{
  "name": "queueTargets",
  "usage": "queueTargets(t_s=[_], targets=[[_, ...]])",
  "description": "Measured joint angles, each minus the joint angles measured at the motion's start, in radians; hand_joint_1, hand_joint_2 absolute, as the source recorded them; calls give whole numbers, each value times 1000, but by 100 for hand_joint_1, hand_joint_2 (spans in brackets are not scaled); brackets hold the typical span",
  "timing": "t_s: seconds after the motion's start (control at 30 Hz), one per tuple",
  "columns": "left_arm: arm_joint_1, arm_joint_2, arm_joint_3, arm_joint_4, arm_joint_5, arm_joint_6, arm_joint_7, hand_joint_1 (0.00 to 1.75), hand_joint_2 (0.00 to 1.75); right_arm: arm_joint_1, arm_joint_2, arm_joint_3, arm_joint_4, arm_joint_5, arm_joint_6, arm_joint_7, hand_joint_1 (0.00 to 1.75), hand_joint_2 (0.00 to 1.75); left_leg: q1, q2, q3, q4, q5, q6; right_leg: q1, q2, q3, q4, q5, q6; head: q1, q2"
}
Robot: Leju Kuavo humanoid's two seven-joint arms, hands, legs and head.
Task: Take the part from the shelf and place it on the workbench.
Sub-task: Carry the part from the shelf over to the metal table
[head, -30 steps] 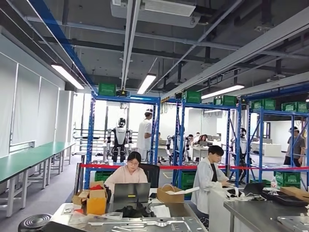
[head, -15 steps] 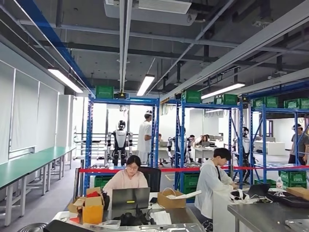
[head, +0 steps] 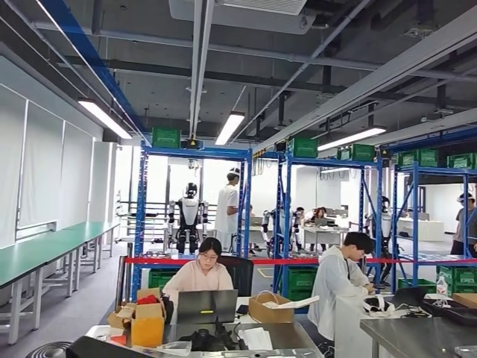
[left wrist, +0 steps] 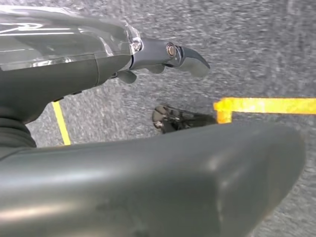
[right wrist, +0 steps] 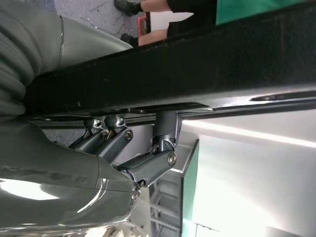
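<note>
Right hand: the right hand (right wrist: 111,163) has its fingers (right wrist: 149,165) hooked up against the part (right wrist: 223,64), and seems to be gripping it from below.
Left hand: the left hand (left wrist: 123,59) hangs over the grey floor (left wrist: 260,49) by a yellow tape line (left wrist: 264,105), with its fingers spread and nothing in them.
Part: a long, dark, flat slab with a straight edge, held in the right hand. Its full outline is hidden.
Place: it is off the shelf (head: 191,153) and not yet on a bench.
Weight: probably moderate. It looks solid, but its thickness cannot be told.
Stiffness: it looks rigid, since the edge runs dead straight with no sag.
Surface: matt and dark, so probably not slippery. The metal fingers could slide along a smooth edge.
Fragility: it appears sturdy, though a corner knock on landing could mark it.
Hold: the fingers should stay under the long edge, near the middle, so the slab does not tip.
Benches: a steel bench (head: 416,332) stands near on the right, and green benches (head: 33,257) on the left. Which one is meant cannot be told.
Risk: people sit close by at a desk (head: 264,335).
</note>
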Motion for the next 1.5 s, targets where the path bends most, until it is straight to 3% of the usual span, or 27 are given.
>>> queueTargets(t_s=[0.03, 0.1, 0.13, 0.17, 0.2, 0.27, 0.33, 0.4, 0.5, 0.57, 0.63, 0.67, 0.7, 0.77, 0.8, 0.87, 0.97, 1.03, 1.13, 1.17, 1.2, 1.23, 1.3, 1.33, 1.37, 1.43, 1.5], targets=[[-2, 1, 0, 0, 0, 0, 0, 0, 175, 0, 0, 0, -2, 0, 0, 0, 175, 175, 1, 0, 5, -1, -3, 3, -3, 0, -24, 47, -21, 6, 0, 0], [-3, 2, 0, 0, 0, 0, 0, 0, 175, 2, 0, 0, -3, -1, 1, -1, 175, 175, 0, 0, 13, -1, -13, 7, -9, -1, -103, 180, -64, 13, 0, 0], [-2, 2, 0, 0, 0, 0, 0, 0, 175, 4, -1, 0, -2, -1, 1, -1, 175, 175, 0, 0, 19, -1, -18, 8, -11, -1, -139, 231, -70, 14, 0, 0], [-1, 2, 0, 0, 0, 0, 0, 0, 175, 7, -1, 0, -1, -1, 1, -1, 175, 175, -1, -1, 26, -1, -25, 7, -11, -1, -160, 249, -57, 12, 0, 0], [0, 2, 0, 0, 0, 0, 0, 0, 175, 8, -1, 0, -1, -1, 1, -1, 175, 175, -2, -2, 35, -1, -31, 7, -10, 0, -161, 226, -25, 9, 0, 0], [0, 2, 0, 0, 0, 0, 0, 0, 175, 7, -1, 0, -2, -1, 1, -1, 175, 175, -1, -4, 55, -3, -46, 4, -4, 0, -121, 103, 61, -3, 0, 0], [-2, 2, 0, 0, 0, 0, 0, 0, 175, 5, 0, 1, -2, -2, 1, 0, 175, 175, 0, -5, 65, -6, -56, -3, 5, 1, -84, 9, 101, -16, 0, 0], [-3, 2, 0, 0, 0, -1, 1, 0, 175, 3, 0, 1, -2, -3, 2, 0, 175, 175, 2, -5, 65, -10, -61, -14, 11, 2, -76, -15, 92, -25, 0, 0], [-3, 2, 0, 0, 0, -1, 0, 0, 175, 3, 4, 2, -4, -4, 2, -1, 175, 175, 1, -2, 60, 9, -80, -25, 3, 1, -53, -43, 85, -33, 0, 0], [-4, 3, 0, 0, 0, -1, 0, 0, 175, 3, 7, 2, -4, -5, 2, -1, 175, 175, 1, -1, 6, 112, -122, -29, 1, -1, -33, -53, 77, -39, 1, 0], [-2, 4, 0, 0, 0, -1, 1, 0, 175, 6, 9, 3, -2, -6, 2, -1, 175, 175, 2, -1, -78, 241, -157, -36, 1, -3, -17, -53, 63, -42, 1, 0], [1, 4, 0, 0, 0, 0, 1, 0, 175, 9, 8, 3, -1, -6, 2, -1, 175, 175, 4, 0, -105, 269, -149, -39, 0, -2, -8, -53, 56, -42, 1, 0], [2, 5, 0, 0, 0, 0, 1, 0, 175, 12, 8, 3, 0, -6, 2, -1, 175, 175, 5, 0, -114, 258, -120, -42, 0, -1, 2, -52, 47, -41, 1, 0], [2, 6, 0, 0, 0, 0, 1, 0, 175, 14, 9, 4, 1, -7, 2, -1, 175, 175, 9, 1, -79, 143, -26, -46, -3, 1, 27, -48, 26, -35, 1, 0], [1, 6, 0, 0, 0, 0, 1, 0, 175, 13, 9, 4, 2, -7, 2, -2, 175, 175, 9, 1, -56, 85, 6, -47, -2, 1, 36, -44, 15, -29, 1, 0], [-1, 6, 0, 0, 0, 0, 1, 0, 175, 11, 9, 4, 3, -8, 2, -1, 175, 175, 5, 1, -27, 25, 14, -37, -1, 2, 41, -38, 0, -19, 0, 0], [2, 6, 0, 0, 0, 0, 3, 0, 175, 10, 10, 5, 5, -9, 2, -1, 175, 175, 3, 0, -20, 14, -4, -16, -2, 2, 42, -35, -13, -7, 0, 0], [2, 7, 0, 0, 0, 0, 3, 0, 175, 7, 10, 5, 5, -10, 2, -1, 175, 175, 7, 0, -9, 11, -11, -5, -5, 1, 21, 18, -40, 5, -1, 0], [-1, 9, 0, 0, 0, 0, 3, 0, 175, 7, 9, 5, 6, -10, 2, -2, 175, 175, 7, 0, 9, 11, -28, 3, -13, 0, -102, 221, -99, 18, -1, 0], [0, 9, 0, 0, 0, 0, 3, 0, 175, 10, 8, 5, 8, -10, 2, -2, 175, 175, 7, 0, 16, 11, -34, 3, -14, 0, -138, 264, -98, 19, -1, 0], [1, 9, 0, 0, 0, 0, 3, 0, 175, 12, 8, 5, 8, -10, 2, -2, 175, 175, 7, -1, 25, 11, -42, 2, -15, 0, -157, 268, -74, 18, -1, 0], [1, 9, 0, 0, 0, 0, 3, 0, 175, 13, 8, 5, 9, -10, 2, -2, 175, 175, 7, -2, 37, 11, -50, 0, -14, 0, -155, 229, -31, 15, -1, 0], [1, 9, 0, 0, 0, 0, 3, 0, 175, 11, 8, 5, 9, -10, 2, -2, 175, 175, 7, -4, 61, 8, -67, -5, -8, 0, -117, 99, 65, 5, -1, 0], [-1, 9, 0, 0, 0, 0, 4, 0, 175, 9, 8, 5, 9, -10, 2, -2, 175, 175, 9, -4, 70, 5, -74, -9, -3, 0, -99, 51, 92, -1, -1, 0], [-2, 8, 0, 0, 0, 0, 4, 0, 175, 7, 8, 5, 9, -10, 2, -2, 175, 175, 10, -5, 74, 1, -77, -13, 1, 0, -89, 25, 101, -6, -2, 0], [-4, 8, 0, 0, 0, 0, 4, 0, 175, 5, 8, 5, 9, -10, 2, -2, 175, 175, 12, -3, 78, -10, -79, -23, 6, 1, -81, 10, 91, -17, -2, 1], [-5, 9, 0, 0, 0, 0, 3, 0, 175, 5, 12, 5, 7, -10, 3, -2, 175, 175, 10, 0, 81, -10, -89, -29, 0, 0, -59, -25, 80, -26, -3, 1]])
